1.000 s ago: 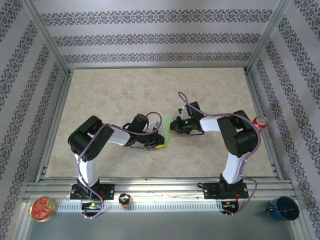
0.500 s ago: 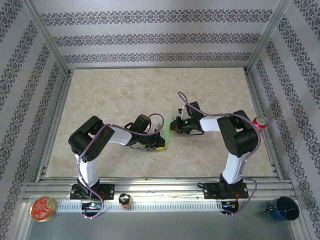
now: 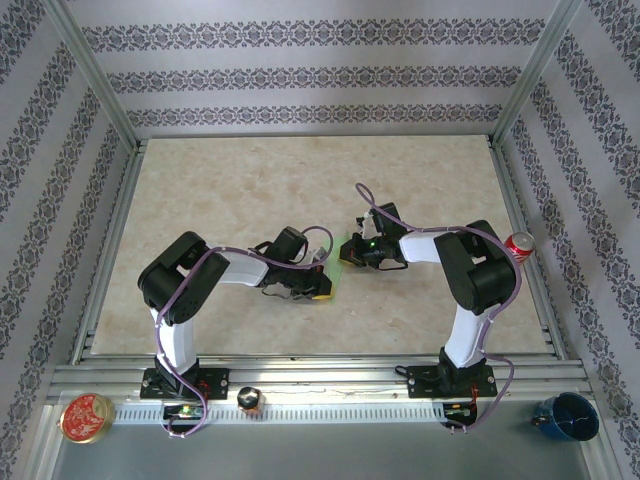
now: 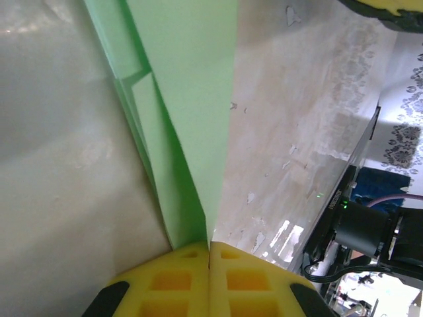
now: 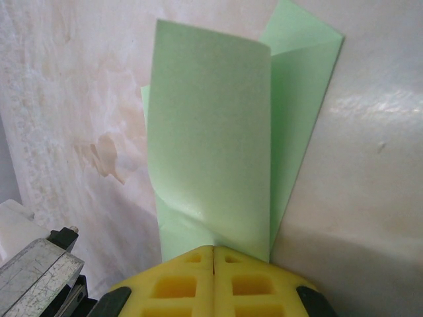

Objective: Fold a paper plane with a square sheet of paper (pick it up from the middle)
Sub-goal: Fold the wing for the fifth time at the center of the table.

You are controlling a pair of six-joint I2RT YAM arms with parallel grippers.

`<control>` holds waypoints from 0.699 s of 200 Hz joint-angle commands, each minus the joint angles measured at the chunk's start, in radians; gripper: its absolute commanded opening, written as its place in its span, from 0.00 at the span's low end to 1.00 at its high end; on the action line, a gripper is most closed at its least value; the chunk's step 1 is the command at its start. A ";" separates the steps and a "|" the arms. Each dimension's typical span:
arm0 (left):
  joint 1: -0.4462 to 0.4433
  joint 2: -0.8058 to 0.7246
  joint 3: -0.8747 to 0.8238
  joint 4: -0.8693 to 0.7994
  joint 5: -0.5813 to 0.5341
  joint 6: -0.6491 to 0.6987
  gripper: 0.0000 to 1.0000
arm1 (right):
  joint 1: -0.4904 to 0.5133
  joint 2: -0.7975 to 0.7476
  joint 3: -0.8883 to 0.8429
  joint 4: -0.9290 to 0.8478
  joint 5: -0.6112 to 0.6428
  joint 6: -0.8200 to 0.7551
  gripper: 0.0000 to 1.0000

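left wrist view: left gripper (image 4: 209,246) and right gripper (image 5: 213,249) both clamped tight on the partly folded paper (image 4: 192,79), mid-fold; next move likely calls for pressing a crease flat.

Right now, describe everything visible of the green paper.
The pale-green paper is thin, plain and unmarked, folded into overlapping layers with straight creases; one flap curls over another layer beneath. It sits low over the beige table, between the two arms. The left gripper is shut on one edge, the right gripper on another. Whether it rests on the table is unclear.
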 commanded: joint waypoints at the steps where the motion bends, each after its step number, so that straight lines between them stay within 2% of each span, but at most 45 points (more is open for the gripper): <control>1: -0.031 0.017 0.004 -0.138 0.013 0.054 0.05 | 0.034 0.056 -0.016 -0.086 0.063 -0.031 0.07; 140: -0.037 0.011 -0.001 -0.124 0.032 0.044 0.08 | 0.034 0.066 -0.005 -0.100 0.065 -0.038 0.06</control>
